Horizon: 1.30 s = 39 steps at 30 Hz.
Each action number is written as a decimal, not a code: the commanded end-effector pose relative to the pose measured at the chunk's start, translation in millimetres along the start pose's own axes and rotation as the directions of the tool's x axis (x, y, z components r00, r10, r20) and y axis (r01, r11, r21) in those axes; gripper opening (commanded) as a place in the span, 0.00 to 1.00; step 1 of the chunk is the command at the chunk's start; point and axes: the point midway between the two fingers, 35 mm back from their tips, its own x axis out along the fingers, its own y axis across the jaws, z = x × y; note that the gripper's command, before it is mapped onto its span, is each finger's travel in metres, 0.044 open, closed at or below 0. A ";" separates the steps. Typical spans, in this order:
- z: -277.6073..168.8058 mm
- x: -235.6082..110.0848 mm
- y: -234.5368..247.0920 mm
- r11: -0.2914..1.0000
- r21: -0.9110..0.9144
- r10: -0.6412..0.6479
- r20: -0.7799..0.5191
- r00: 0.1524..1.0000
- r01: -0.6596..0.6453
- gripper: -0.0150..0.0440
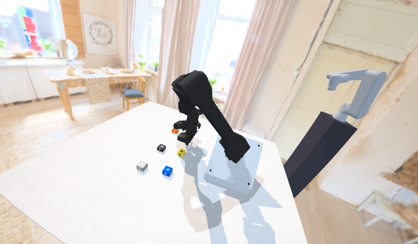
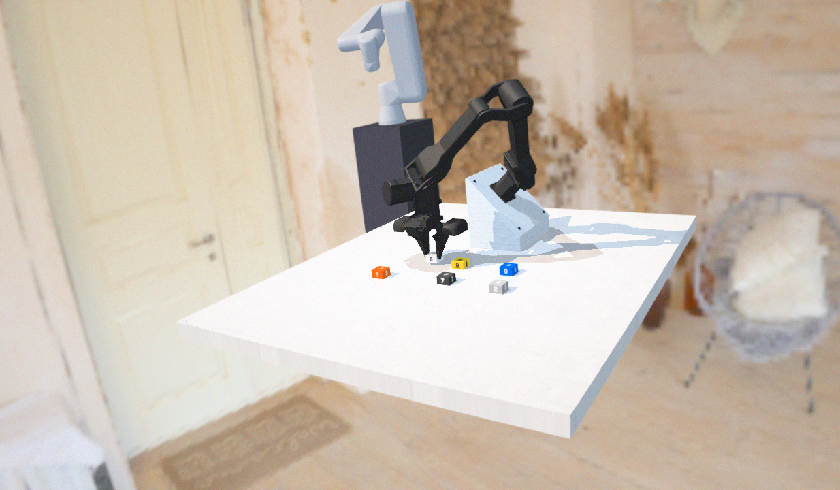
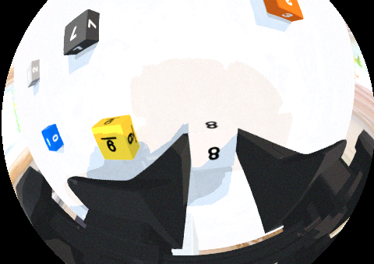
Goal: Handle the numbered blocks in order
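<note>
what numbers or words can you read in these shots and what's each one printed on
"8": white block, shut between the gripper fingers.
"6", underlined: yellow block.
"7": black block.
"3": orange block.
"0": blue block.
"2", faint: grey block.
Wall poster behind the table: lettering too blurred to read.

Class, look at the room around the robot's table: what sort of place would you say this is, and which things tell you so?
Probably a lived-in home, an older kitchen-dining room: a wooden dining table with a chair, long curtains at tall windows, and a panelled door in worn plaster walls.
</note>
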 end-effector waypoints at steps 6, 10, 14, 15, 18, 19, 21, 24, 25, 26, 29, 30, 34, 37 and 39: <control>2.9 -9.0 -0.1 1.000 -0.012 -0.008 0.008 1.000 0.009 0.46; 2.9 -9.0 -0.1 1.000 -0.012 -0.008 0.008 1.000 0.009 0.46; 2.9 -9.0 -0.1 1.000 -0.012 -0.008 0.008 1.000 0.009 0.46; 2.9 -9.0 -0.1 1.000 -0.012 -0.008 0.008 1.000 0.009 0.46; 2.9 -6.7 -0.1 1.000 -0.012 -0.008 0.008 1.000 0.008 0.46; 2.9 -5.2 -0.1 1.000 -0.012 -0.008 0.008 1.000 0.008 0.46; 3.0 -2.1 -0.1 1.000 -0.012 -0.008 0.008 1.000 0.008 0.46; 2.9 2.4 -0.1 1.000 -0.012 -0.008 0.008 1.000 0.008 0.46; 2.9 3.9 0.0 1.000 -0.012 -0.008 0.008 1.000 0.008 0.46; 2.9 5.2 0.0 1.000 -0.012 -0.008 0.008 1.000 0.008 0.46; 2.9 6.2 0.0 1.000 -0.012 -0.007 0.008 1.000 0.008 0.46; 2.9 6.2 0.0 1.000 -0.012 -0.007 0.008 1.000 0.008 0.46; 2.9 6.2 0.0 1.000 -0.012 -0.007 0.008 1.000 0.008 0.46; 2.9 6.2 0.0 1.000 -0.012 -0.007 0.008 1.000 0.008 0.46; 2.9 6.2 0.0 1.000 -0.012 -0.007 0.008 1.000 0.008 0.55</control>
